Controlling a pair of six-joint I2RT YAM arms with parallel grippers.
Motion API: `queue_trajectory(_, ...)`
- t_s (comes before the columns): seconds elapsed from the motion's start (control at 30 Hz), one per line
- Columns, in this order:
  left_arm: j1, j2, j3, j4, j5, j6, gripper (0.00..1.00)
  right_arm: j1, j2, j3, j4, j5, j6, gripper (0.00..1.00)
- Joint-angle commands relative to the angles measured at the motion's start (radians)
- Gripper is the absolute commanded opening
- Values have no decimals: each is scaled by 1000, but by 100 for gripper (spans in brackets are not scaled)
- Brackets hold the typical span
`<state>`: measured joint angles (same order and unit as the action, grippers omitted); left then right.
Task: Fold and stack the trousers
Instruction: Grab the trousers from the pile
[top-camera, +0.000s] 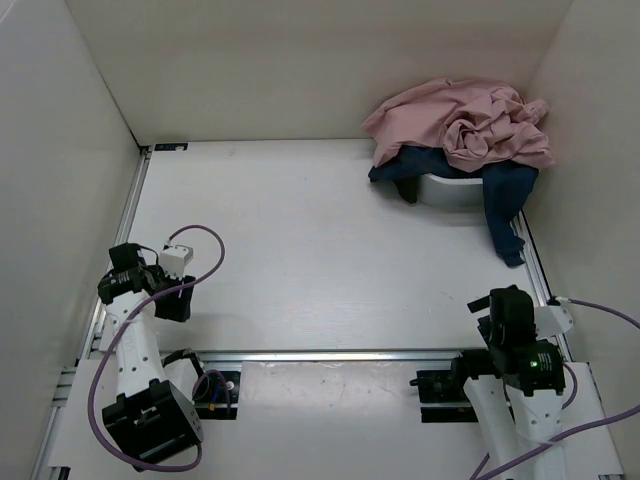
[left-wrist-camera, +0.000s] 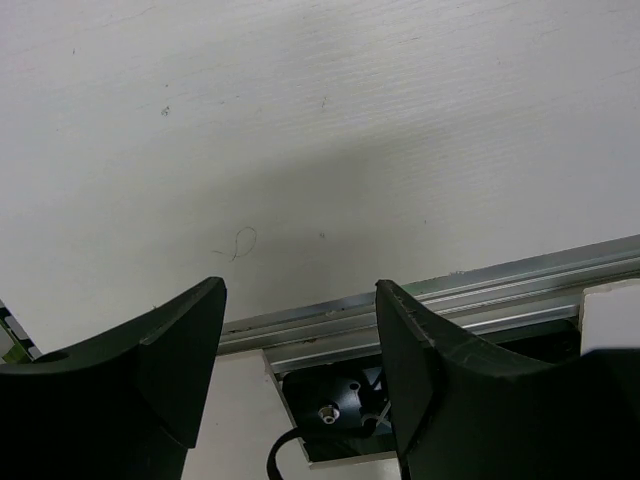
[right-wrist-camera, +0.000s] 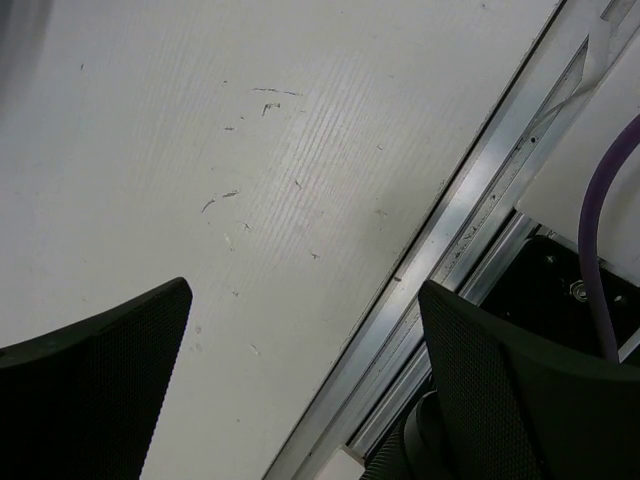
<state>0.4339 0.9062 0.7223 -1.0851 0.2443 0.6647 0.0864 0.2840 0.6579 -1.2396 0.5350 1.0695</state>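
The dusty-pink trousers (top-camera: 462, 126) lie crumpled on top of a white tub (top-camera: 452, 189) at the far right corner, over a dark blue garment (top-camera: 503, 203) that hangs down the tub's side onto the table. My left gripper (top-camera: 172, 302) is open and empty near the left front of the table; in its wrist view (left-wrist-camera: 300, 300) the jaws stand wide apart over bare table and the rail. My right gripper (top-camera: 497, 312) is open and empty at the right front; its wrist view (right-wrist-camera: 305, 310) shows table, rail, a purple cable and a dark mount. Both are far from the trousers.
An aluminium rail (top-camera: 340, 354) runs along the near edge between the arm bases. White walls enclose the table on the left, back and right. Purple cables (top-camera: 205, 240) loop from both arms.
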Motion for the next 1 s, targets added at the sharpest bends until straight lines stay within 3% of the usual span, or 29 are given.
queue_trajectory(0.0,3,-16,-1,-2,29,-4,73,4,36,-14,-27,-26,34,99)
queue_trajectory(0.17,3,-16,67,7,29,-23,73,4,135,83,49,-15,-48,99)
queue_trajectory(0.2,3,-16,98,17,39,-46,73,4,168,133,89,-15,-127,99)
queue_trajectory(0.27,3,9,245,43,49,-79,75,4,236,216,317,-73,-262,99)
queue_trajectory(0.37,3,81,403,65,99,-79,82,4,415,374,524,-115,-454,99)
queue_trajectory(0.4,3,111,442,65,99,-94,82,4,564,443,525,-90,-514,99)
queue_trajectory(0.57,3,372,705,41,124,-145,88,-5,1067,995,497,-43,-710,99)
queue_trajectory(0.63,-35,425,776,40,107,-174,89,-19,1300,1291,464,-53,-782,99)
queue_trajectory(0.7,-76,476,801,40,84,-186,89,-42,1513,1557,439,-75,-812,99)
queue_trajectory(0.77,-127,499,815,40,84,-198,92,-92,1688,1696,439,-88,-800,99)
queue_trajectory(0.97,-230,552,806,62,32,-247,92,-171,1878,1721,646,-188,-763,99)
